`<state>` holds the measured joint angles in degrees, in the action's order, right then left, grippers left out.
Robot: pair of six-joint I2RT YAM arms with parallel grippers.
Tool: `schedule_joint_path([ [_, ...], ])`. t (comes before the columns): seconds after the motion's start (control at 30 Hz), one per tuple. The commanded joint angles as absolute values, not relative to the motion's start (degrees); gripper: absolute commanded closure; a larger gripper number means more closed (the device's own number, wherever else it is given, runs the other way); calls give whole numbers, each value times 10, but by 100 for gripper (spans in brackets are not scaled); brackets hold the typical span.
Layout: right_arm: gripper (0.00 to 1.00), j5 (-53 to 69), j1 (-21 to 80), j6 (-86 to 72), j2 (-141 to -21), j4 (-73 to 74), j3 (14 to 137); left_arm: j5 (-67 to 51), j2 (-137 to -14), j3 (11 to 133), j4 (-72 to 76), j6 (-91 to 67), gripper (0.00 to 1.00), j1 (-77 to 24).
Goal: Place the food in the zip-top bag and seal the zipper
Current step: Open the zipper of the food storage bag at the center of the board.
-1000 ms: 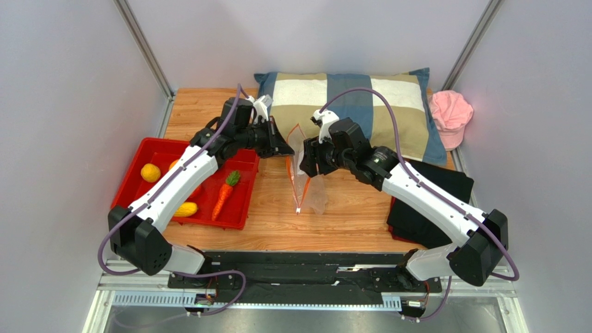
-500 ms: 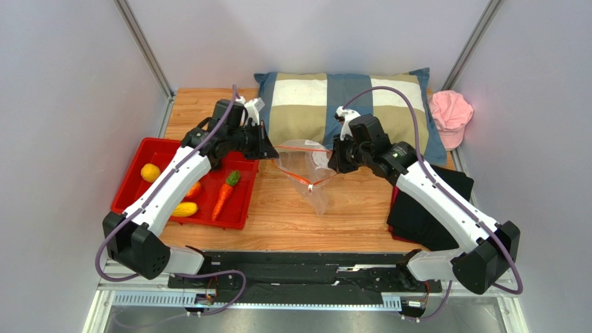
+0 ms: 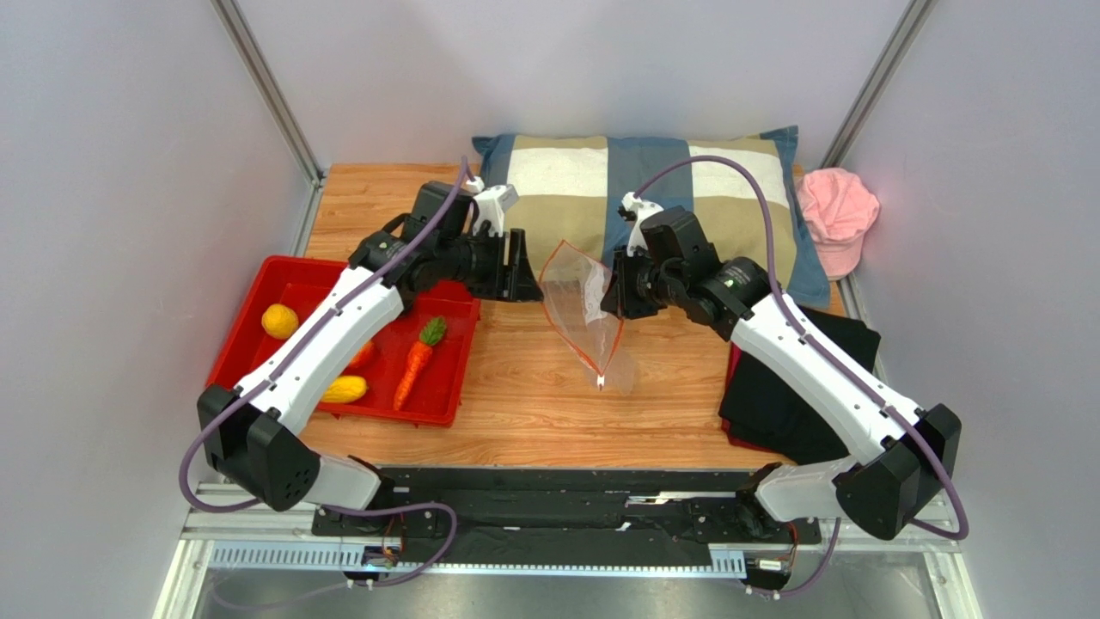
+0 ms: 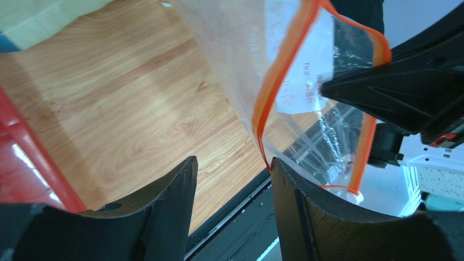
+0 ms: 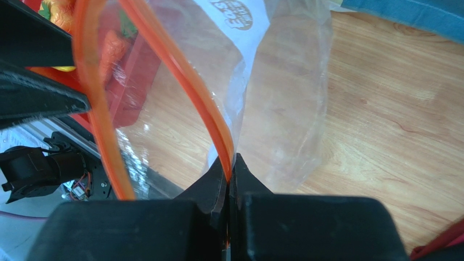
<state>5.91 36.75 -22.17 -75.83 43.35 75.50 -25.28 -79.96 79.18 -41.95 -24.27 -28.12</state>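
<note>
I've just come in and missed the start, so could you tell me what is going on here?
The right tool is pinched shut on the zipper of the bag, holding it up over the table with its mouth open. The left tool stands open right beside that mouth, gripping nothing. The food, carrot included, lies in the red tray; none is in the bag yet.

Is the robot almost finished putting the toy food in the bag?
Not nearly. Done: the zip-top bag is held up with its mouth open. In hand: the right gripper pinches the orange zipper strip; the left gripper is open beside the bag, holding nothing. Left: the carrot and yellow fruit lie in the red tray, so everything needs bagging, then sealing.
</note>
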Motion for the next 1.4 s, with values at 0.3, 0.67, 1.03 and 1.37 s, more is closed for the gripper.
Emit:
schedule_joint_path([
  [0.3,100,23,385,-287,-780,383,795,-273,-844,807,-398,-284,38,-325],
  [0.67,58,15,375,-253,-775,419,796,-279,-848,824,-417,-260,100,-323],
  [1.03,88,45,374,-222,-762,436,794,-276,-853,824,-421,-261,100,-310],
  [1.37,100,1,315,-142,-735,545,810,-149,-834,793,-494,-13,100,-247],
])
